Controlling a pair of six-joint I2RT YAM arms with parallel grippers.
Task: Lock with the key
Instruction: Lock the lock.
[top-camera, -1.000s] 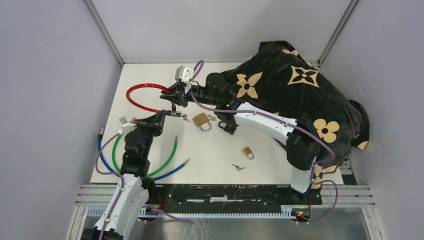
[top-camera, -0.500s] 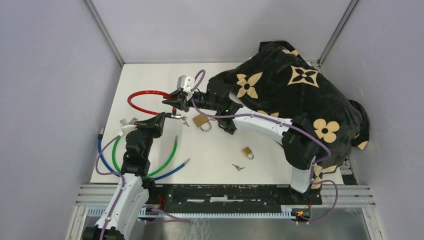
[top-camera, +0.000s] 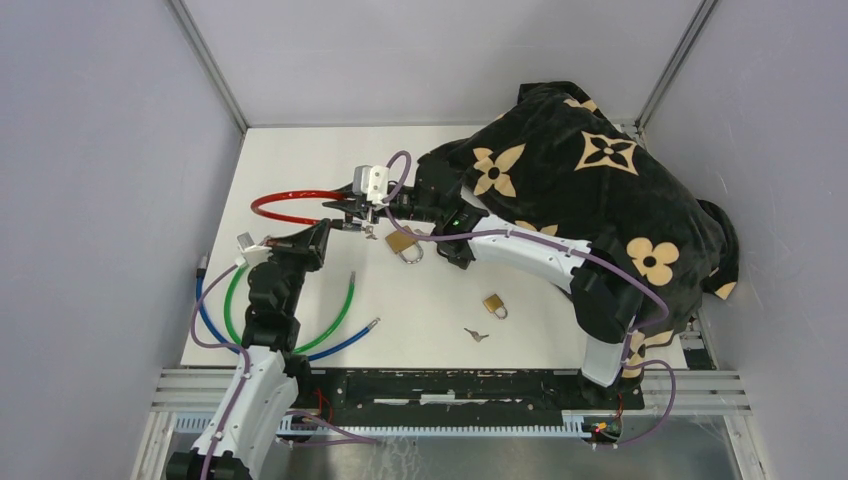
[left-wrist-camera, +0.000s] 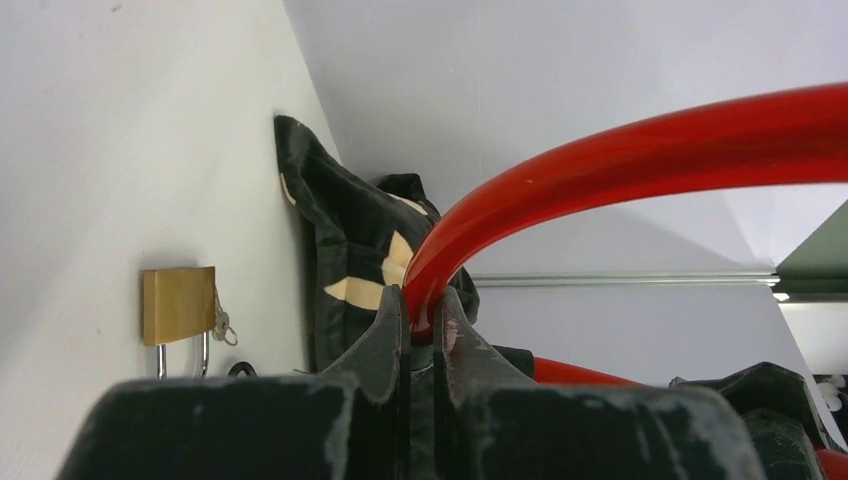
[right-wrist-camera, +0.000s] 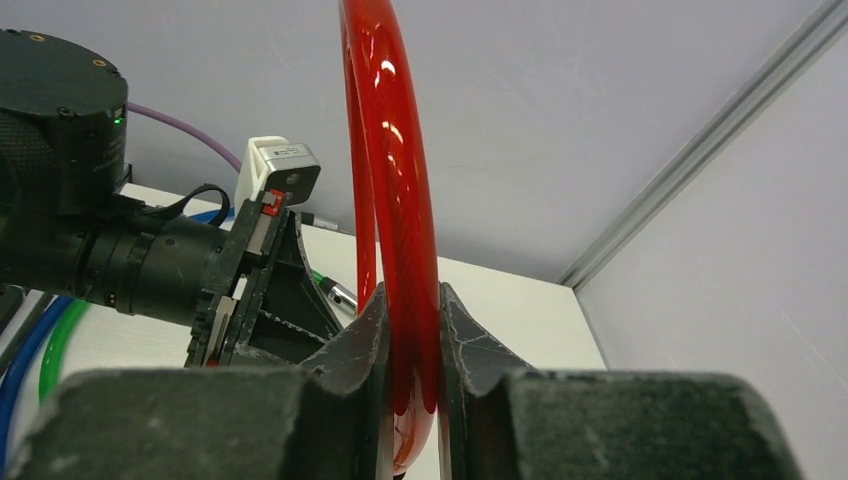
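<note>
A red cable lock forms a loop at the table's left back, held off the table by both grippers. My left gripper is shut on one end of the red cable, which comes out between its fingertips. My right gripper is shut on the cable just beside it, and the left gripper faces it closely. A small key shows right by the left gripper's tip; whether it is held I cannot tell.
A brass padlock with a key ring lies just right of the grippers, also in the left wrist view as a brass padlock. A smaller padlock and a loose key lie nearer. Green cable and blue cable lie front left. A black patterned cloth covers the right back.
My right gripper has rolled and come down closer to the left gripper, and the red loop has tilted so that it looks flatter. The left arm has barely moved.
</note>
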